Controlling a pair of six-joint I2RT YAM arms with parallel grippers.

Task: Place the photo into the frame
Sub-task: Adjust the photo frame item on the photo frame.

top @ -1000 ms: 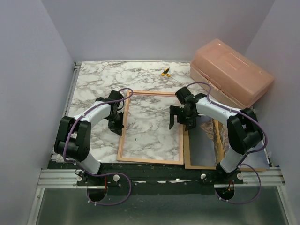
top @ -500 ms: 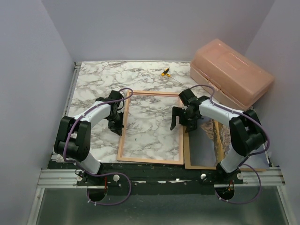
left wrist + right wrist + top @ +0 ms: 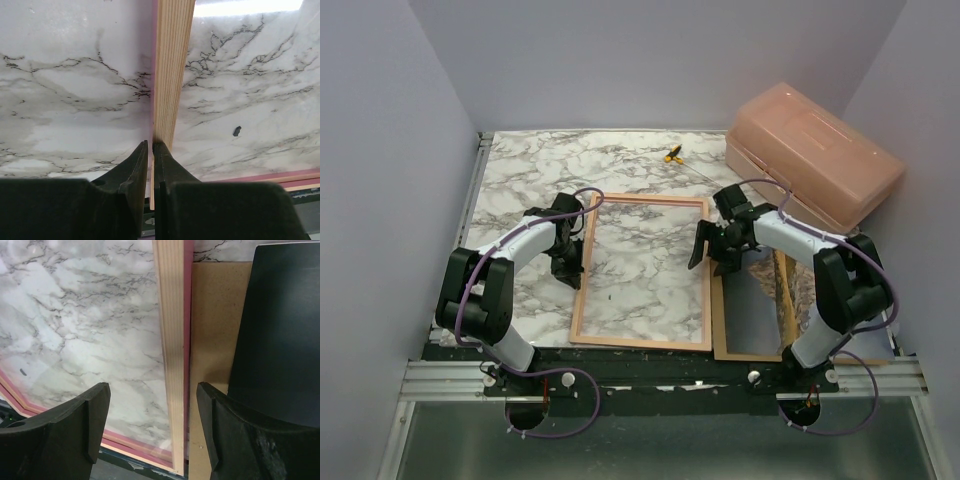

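Open right end effector (image 3: 152,395) hovers over the right rail of the frame (image 3: 638,343), left end effector (image 3: 151,147) closed at its left rail — best reach right for the photo (image 3: 755,315), lying beside it on the board (image 3: 215,340), and pinch only its edge.

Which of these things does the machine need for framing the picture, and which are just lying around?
Needed: the frame, the photo, probably the brown backing board.
Lying about: the salmon plastic box, the small yellow-and-black object.
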